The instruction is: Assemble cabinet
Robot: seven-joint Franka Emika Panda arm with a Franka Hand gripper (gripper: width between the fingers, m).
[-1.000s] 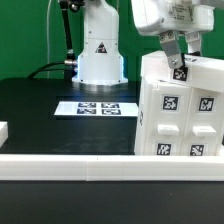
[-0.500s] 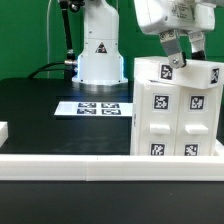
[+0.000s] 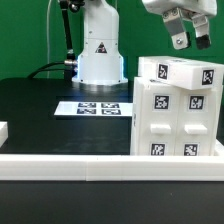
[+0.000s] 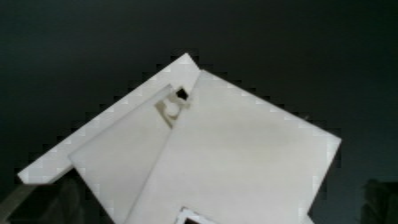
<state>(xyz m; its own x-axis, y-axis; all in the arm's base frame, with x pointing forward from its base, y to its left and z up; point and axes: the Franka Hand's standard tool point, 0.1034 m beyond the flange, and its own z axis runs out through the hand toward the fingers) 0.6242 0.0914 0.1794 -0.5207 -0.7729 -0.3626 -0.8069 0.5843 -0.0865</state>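
Observation:
The white cabinet body (image 3: 178, 118) stands upright at the exterior view's right, with several black-and-white tags on its front. A smaller white tagged block (image 3: 180, 71) lies across its top. My gripper (image 3: 192, 40) hangs above the cabinet, clear of the top block, with its two fingers apart and nothing between them. In the wrist view I look down on the cabinet's white top and a corner (image 4: 196, 150) against the dark table; my fingertips show at the bottom corners there.
The marker board (image 3: 98, 108) lies flat in front of the robot base (image 3: 100, 55). A long white rail (image 3: 100, 165) edges the table's front. A small white piece (image 3: 3, 130) sits at the exterior view's left edge.
The cabinet, which had my gripper at its top a second ago, still stands upright. My gripper has let go and risen above it.

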